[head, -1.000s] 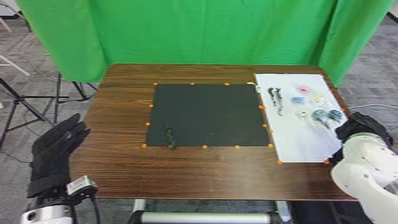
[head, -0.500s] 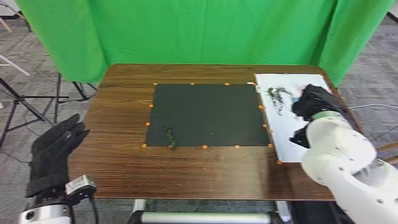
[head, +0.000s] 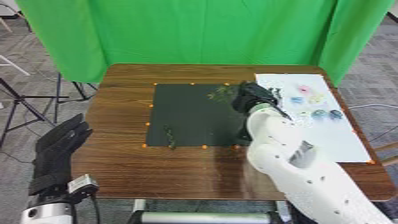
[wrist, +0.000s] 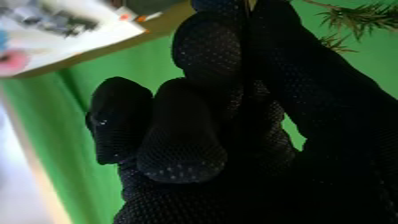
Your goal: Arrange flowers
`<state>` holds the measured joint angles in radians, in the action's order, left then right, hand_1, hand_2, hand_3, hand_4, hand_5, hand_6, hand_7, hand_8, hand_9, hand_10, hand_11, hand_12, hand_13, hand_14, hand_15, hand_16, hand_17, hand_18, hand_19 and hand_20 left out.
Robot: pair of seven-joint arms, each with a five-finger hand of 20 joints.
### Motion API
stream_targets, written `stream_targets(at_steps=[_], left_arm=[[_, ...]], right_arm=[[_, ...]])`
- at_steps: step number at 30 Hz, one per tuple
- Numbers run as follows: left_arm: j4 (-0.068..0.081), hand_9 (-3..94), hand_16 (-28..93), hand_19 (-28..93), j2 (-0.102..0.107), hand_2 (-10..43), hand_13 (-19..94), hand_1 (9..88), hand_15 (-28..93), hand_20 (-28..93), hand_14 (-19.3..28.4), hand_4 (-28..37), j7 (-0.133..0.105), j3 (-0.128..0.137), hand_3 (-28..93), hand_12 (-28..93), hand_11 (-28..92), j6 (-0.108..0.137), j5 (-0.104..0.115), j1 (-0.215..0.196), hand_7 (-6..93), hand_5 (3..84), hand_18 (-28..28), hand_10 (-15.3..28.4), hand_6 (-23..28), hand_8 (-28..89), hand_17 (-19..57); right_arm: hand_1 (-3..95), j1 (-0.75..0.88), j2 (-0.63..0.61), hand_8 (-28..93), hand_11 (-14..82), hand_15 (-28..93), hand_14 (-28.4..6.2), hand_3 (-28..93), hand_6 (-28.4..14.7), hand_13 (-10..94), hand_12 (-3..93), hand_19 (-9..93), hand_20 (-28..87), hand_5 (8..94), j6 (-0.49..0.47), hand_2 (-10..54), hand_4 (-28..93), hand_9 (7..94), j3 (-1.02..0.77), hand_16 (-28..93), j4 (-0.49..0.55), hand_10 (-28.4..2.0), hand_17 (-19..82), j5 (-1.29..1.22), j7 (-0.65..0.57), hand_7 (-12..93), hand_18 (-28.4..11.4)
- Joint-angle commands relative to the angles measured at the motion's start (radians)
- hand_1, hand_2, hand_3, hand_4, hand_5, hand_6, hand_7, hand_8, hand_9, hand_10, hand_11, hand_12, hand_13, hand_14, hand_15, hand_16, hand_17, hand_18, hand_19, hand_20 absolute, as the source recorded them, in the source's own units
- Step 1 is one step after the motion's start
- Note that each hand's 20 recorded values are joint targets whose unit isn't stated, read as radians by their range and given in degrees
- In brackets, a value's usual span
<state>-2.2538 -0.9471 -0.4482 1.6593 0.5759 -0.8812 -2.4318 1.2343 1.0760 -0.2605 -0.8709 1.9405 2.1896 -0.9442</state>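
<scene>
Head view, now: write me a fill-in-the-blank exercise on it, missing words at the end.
The leafy sprig is in the ____ robot hand.
The curtain behind the table is ____.
The sheet bearing the flowers is ____.
The dark mat lies to the sheet's ____.

Missing words: right; green; white; left.

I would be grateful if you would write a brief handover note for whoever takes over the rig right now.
Right hand: over the dark mat's far right part, fingers pinching a green sprig.
Left hand: open and empty, by the table's left edge.
Things: another sprig lies on the mat's near left part; a pink flower, a blue flower and others lie on the white sheet.
Done: one sprig is on the mat.
Left: release the held sprig, then probably bring over the flowers.
</scene>
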Motion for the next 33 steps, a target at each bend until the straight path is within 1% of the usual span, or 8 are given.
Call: stream_targets(at_steps=[1, 6, 11, 15, 19, 21, 26, 33], left_arm=[[-0.002, 33.9, -17, 59, -0.019, 5.4, 21, 25.6, 62, 3, 25.7, -20.5, 0.04, 0.0, 83, 6, 36, -0.033, -0.026, 0.021, 15.2, 41.6, 21.1, 19.7, 11.1, -11, -9.4], [0.002, 33.9, -17, 59, -0.02, 5.4, 21, 25.6, 62, 3, 25.8, -20.6, 0.055, -0.005, 83, 6, 36, -0.045, -0.034, 0.042, 15.1, 41.6, 21.0, 19.7, 11.1, -11, -9.4], [0.006, 33.9, -17, 59, -0.018, 5.4, 21, 25.5, 62, 3, 25.8, -20.5, 0.059, -0.013, 83, 6, 36, -0.053, -0.034, 0.055, 15.1, 41.6, 21.0, 19.6, 11.1, -11, -9.4], [0.006, 33.9, -17, 59, -0.014, 5.4, 21, 25.6, 62, 3, 25.8, -20.5, 0.051, -0.012, 83, 6, 36, -0.046, -0.029, 0.053, 15.2, 41.6, 21.0, 19.6, 11.1, -11, -9.4], [0.006, 33.8, -17, 59, -0.015, 5.4, 21, 25.7, 62, 3, 25.8, -20.4, 0.058, -0.012, 83, 6, 36, -0.05, -0.035, 0.059, 15.1, 41.6, 21.0, 19.6, 11.1, -11, -9.4], [0.008, 33.8, -17, 59, -0.001, 5.3, 21, 25.7, 62, 3, 25.8, -20.3, 0.046, -0.02, 83, 6, 36, -0.04, -0.022, 0.061, 15.2, 41.5, 21.0, 19.6, 11.0, -11, -9.4], [0.007, 33.8, -17, 59, -0.002, 5.3, 21, 25.7, 62, 3, 25.8, -20.1, 0.053, -0.018, 83, 6, 36, -0.041, -0.027, 0.062, 15.1, 41.6, 21.0, 19.7, 11.1, -11, -9.4], [0.01, 33.8, -17, 59, 0.001, 5.2, 21, 25.8, 61, 3, 25.7, -19.9, 0.058, -0.027, 83, 6, 36, -0.042, -0.032, 0.073, 15.0, 41.6, 21.0, 19.7, 11.1, -11, -9.4]], right_arm=[[50.3, 0.0, 0.105, 21, 54.1, 76, -4.9, 76, -5.4, 89, 27.9, 93, 35, 85.0, -0.033, -3.3, -25, 86.3, 0.072, 24, -0.047, -12.6, 64, 0.049, 0.008, 23, -20.7], [50.2, 0.011, 0.139, 21, 54.1, 76, -5.0, 76, -5.4, 89, 27.9, 93, 35, 85.0, -0.064, -3.2, -25, 86.4, 0.086, 24, -0.073, -12.7, 64, 0.066, 0.007, 23, -20.7], [50.1, 0.019, 0.168, 21, 54.2, 76, -5.0, 76, -5.4, 89, 27.9, 93, 35, 85.1, -0.088, -3.2, -25, 86.3, 0.096, 24, -0.105, -12.7, 64, 0.077, -0.001, 23, -20.7], [50.1, 0.024, 0.19, 21, 54.2, 76, -4.9, 76, -5.4, 89, 28.0, 93, 35, 85.0, -0.131, -3.2, -25, 86.2, 0.101, 24, -0.121, -12.7, 63, 0.094, -0.005, 23, -20.8], [49.9, 0.036, 0.221, 20, 54.3, 76, -4.9, 76, -5.4, 89, 28.0, 93, 35, 84.9, -0.19, -3.1, -25, 86.2, 0.092, 24, -0.133, -12.8, 63, 0.103, -0.008, 24, -20.8], [49.7, 0.039, 0.228, 20, 54.2, 75, -4.9, 76, -5.4, 89, 28.0, 93, 35, 85.0, -0.196, -3.0, -25, 86.2, 0.094, 24, -0.138, -12.8, 63, 0.107, -0.009, 23, -20.8], [49.2, 0.045, 0.249, 19, 54.2, 75, -5.0, 75, -5.5, 89, 28.0, 93, 35, 85.2, -0.224, -2.8, -25, 86.3, 0.097, 24, -0.138, -12.8, 63, 0.119, -0.002, 23, -20.8], [47.6, 0.058, 0.288, 18, 53.8, 75, -5.0, 75, -5.5, 89, 27.8, 93, 35, 85.8, -0.262, -2.5, -24, 86.6, 0.084, 24, -0.14, -12.8, 63, 0.14, 0.012, 23, -20.7]])
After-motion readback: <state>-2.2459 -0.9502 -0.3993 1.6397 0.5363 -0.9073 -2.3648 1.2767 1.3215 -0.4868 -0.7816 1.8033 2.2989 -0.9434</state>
